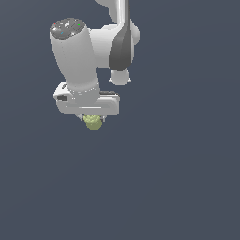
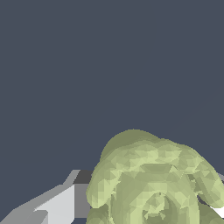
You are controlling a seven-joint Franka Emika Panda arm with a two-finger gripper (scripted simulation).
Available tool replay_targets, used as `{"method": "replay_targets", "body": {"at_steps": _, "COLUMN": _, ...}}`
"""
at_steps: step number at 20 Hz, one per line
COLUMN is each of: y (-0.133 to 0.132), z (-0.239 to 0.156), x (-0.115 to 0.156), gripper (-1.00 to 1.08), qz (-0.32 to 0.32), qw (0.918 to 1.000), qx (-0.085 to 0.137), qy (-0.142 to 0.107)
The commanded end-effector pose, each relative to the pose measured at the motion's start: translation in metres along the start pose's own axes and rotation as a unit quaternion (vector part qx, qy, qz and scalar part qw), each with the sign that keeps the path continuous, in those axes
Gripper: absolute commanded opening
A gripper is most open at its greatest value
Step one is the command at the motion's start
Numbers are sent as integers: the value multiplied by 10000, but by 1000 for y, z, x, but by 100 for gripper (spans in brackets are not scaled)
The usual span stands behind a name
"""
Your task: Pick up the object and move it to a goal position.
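Observation:
The object (image 1: 93,123) is a small yellow-green knobbly lump peeking out just under the white hand of the arm in the exterior view. My gripper (image 1: 93,120) sits right over it, its fingers almost wholly hidden by the hand and the lump. In the wrist view the object (image 2: 151,183) fills the near part of the picture, its ridged top towards the camera. One grey finger (image 2: 57,205) shows on one side of it and a sliver of white on the other. The jaws stand close on both sides of the lump.
A plain dark blue-grey surface (image 1: 178,178) lies all around, with no other objects or edges in view. The arm's white link (image 1: 75,51) and dark joint (image 1: 122,47) rise above the hand.

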State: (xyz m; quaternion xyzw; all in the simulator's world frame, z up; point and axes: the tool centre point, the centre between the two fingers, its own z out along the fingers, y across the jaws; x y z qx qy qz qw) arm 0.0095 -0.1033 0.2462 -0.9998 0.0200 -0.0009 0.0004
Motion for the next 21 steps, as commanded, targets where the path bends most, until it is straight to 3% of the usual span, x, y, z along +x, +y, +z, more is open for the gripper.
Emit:
{"method": "replay_targets", "body": {"at_steps": 1, "y": 11, "z": -22, "x": 4, "gripper": -100, "qz": -4, "qw": 10000, "qx": 2, "qy": -7}}
{"method": "replay_targets", "body": {"at_steps": 10, "y": 36, "z": -69, "x": 15, "gripper": -100, "qz": -4, "qw": 10000, "qx": -2, "qy": -8}}
{"method": "replay_targets", "body": {"at_steps": 21, "y": 41, "z": -79, "x": 19, "gripper": -100, "qz": -3, "qw": 10000, "qx": -5, "qy": -8}}
